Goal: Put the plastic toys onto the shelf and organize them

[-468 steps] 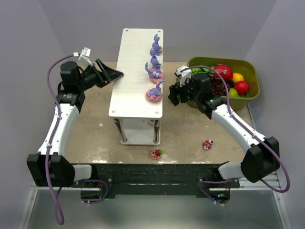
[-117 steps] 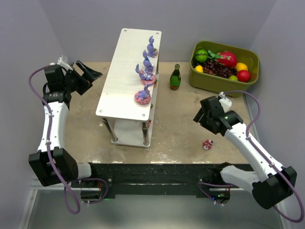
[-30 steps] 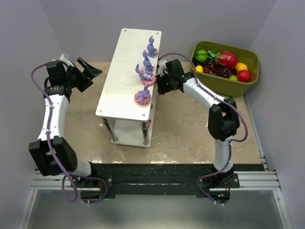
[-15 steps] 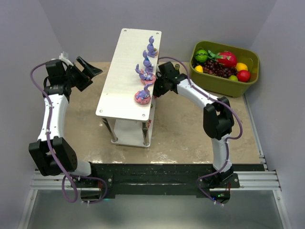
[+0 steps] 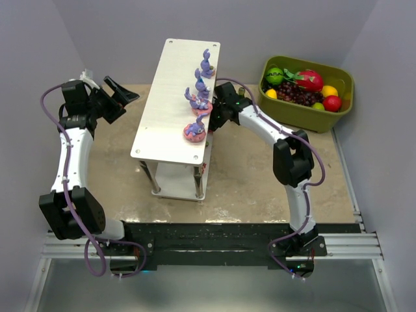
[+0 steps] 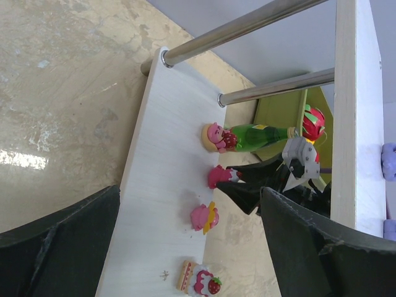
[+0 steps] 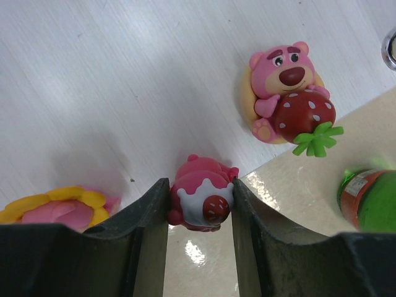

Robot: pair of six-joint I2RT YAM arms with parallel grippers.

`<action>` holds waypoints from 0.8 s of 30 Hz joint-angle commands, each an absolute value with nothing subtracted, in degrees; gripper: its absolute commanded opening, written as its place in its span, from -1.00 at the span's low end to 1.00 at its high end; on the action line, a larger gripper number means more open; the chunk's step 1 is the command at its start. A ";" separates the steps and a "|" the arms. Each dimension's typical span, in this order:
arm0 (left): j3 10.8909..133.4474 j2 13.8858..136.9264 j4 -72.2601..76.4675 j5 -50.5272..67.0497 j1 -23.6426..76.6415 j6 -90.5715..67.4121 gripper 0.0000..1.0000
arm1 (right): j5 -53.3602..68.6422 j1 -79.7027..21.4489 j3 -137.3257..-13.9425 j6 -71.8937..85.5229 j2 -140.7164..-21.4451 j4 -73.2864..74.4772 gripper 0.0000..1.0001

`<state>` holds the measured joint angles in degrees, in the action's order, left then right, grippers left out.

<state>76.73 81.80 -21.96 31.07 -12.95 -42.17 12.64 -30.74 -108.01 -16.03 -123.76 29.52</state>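
The right end effector point(image 7: 200, 189) is pinching a small pink plastic figurine with a white cream front and a red strawberry point(image 7: 201, 203). It holds it right at the outer edge of the lower white tier point(image 7: 111, 80) of the long two-tier shelf point(image 5: 170, 97), where board meets beige desk point(image 7: 291, 185); whether it rests on the board I can't tell. Off its right finger, near the same edge, sits a pink bear hugging a strawberry on a yellow base point(image 7: 286, 93). Beside its left finger lies a yellow-and-pink flower piece point(image 7: 59, 207). A dark green bottle point(image 7: 369, 198) is on the desk to its right. Bare board lies ahead of the fingers. The left end effector point(image 5: 122, 99) hangs spread wide, well apart across the shelf. A row of purple long-eared bunnies on pink bases point(image 5: 195, 130) lines the top board's edge above.
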 commanded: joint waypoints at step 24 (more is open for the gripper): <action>78.75 80.95 -21.09 31.20 -13.36 -40.43 0.98 | 12.13 -34.28 -116.20 -25.05 -126.83 34.20 -0.60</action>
<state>76.73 81.80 -21.96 31.07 -12.99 -42.15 13.45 -32.14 -117.45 -22.55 -129.05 35.59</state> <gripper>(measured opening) 0.992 0.412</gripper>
